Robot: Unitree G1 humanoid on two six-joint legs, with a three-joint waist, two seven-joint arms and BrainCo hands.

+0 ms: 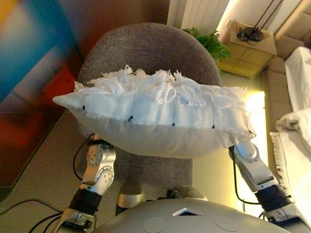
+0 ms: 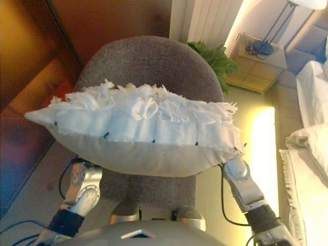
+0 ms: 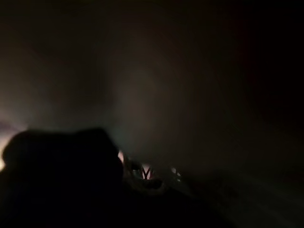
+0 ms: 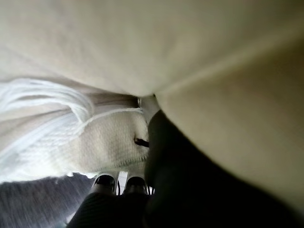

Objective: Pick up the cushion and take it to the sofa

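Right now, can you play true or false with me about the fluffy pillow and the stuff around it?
1. The cushion is lifted up in front of the grey sofa. True.
2. The cushion is lying flat on the floor. False: both arms hold it up from beneath.
3. The cushion has white fringe on top. True.
4. A green plant stands behind the sofa. True.
5. The sofa is bright red. False: it is grey.
6. The cushion already lies on a sofa. False: it hangs over the sofa.

grey sofa (image 1: 150,48), green plant (image 1: 211,42), wooden nightstand (image 1: 247,51), white bedding (image 1: 297,131).
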